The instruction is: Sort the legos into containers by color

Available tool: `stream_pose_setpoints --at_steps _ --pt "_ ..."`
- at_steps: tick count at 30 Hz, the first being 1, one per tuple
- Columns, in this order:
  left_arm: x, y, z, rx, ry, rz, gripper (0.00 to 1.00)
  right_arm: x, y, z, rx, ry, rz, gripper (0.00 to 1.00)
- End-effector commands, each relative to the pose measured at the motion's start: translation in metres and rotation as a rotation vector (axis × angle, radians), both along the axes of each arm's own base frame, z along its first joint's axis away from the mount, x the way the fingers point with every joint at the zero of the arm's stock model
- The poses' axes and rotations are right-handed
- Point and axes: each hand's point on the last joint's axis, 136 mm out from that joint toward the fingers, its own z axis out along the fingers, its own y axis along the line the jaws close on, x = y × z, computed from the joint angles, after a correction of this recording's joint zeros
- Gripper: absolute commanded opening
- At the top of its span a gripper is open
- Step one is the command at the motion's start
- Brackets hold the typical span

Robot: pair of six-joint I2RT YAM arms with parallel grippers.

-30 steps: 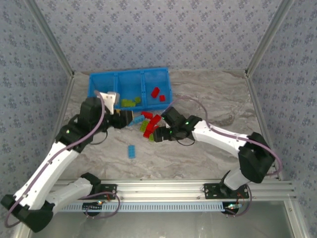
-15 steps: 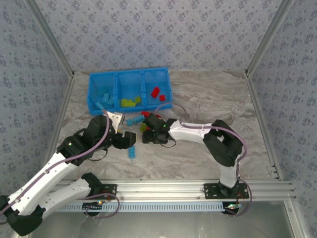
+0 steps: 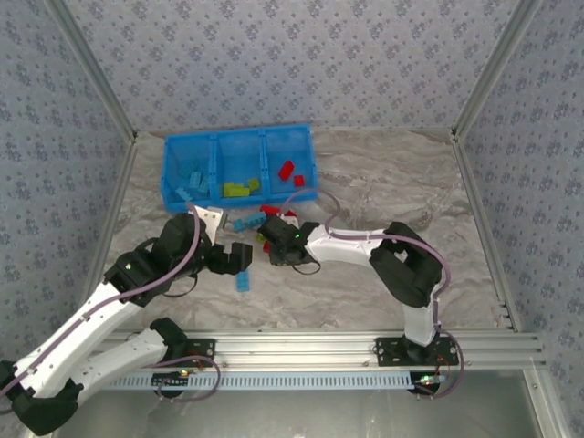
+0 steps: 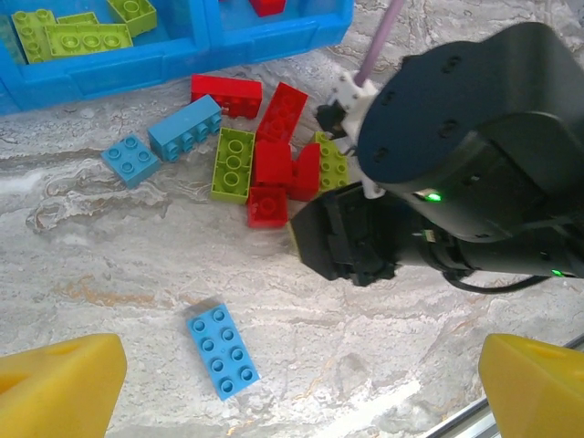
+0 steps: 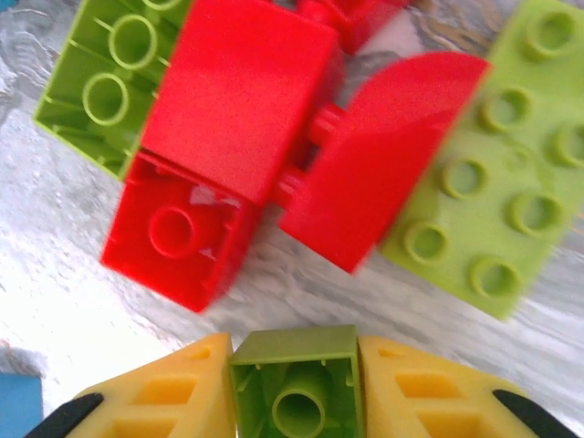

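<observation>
Pick-up under way: a small lime green brick [image 5: 294, 354] was clamped between the closed jaws of the right gripper [image 5: 294, 388] at the near edge of the loose pile [image 4: 274, 169] of red and green legos on the desk [image 4: 383, 365], just in front of the blue tray [image 3: 237, 130]. A lift clear of its neighbours and a carry to the middle compartment [image 3: 239, 160], where green bricks were lodged, was judged to be called for next. The brick was turned on its side, hollow underside toward the wrist camera, with no marked long axis. The left gripper [image 4: 297, 388], jaws wide and empty, was poised over a light blue brick [image 4: 222, 351], studs up, its long axis laid diagonally.
</observation>
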Motion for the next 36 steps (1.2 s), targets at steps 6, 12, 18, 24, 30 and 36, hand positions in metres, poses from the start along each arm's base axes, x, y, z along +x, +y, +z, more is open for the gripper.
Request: stream_pose_setpoints --at_steps 6,12,18,24,30,36 --pt "0.002 0.0 0.003 -0.003 -0.013 0.011 0.99 -0.01 -0.037 0.051 -0.017 -0.086 -0.011 0.32" --pt "0.002 0.015 0.028 -0.054 -0.067 0.09 0.99 0.019 -0.015 0.156 0.078 -0.38 0.119 0.3" --pt "0.005 0.061 0.041 -0.039 -0.097 0.339 0.99 0.077 0.036 0.215 0.048 -0.607 0.237 0.32" --pt "-0.001 0.078 0.04 0.001 -0.075 0.401 0.99 0.155 0.086 0.189 -0.032 -0.642 0.265 0.32" --pt "-0.006 0.081 0.036 0.005 -0.072 0.396 0.99 0.212 0.121 0.144 -0.098 -0.638 0.272 0.32" --pt "-0.009 0.085 0.027 0.02 -0.055 0.404 0.99 0.221 0.139 0.141 -0.111 -0.651 0.325 0.48"
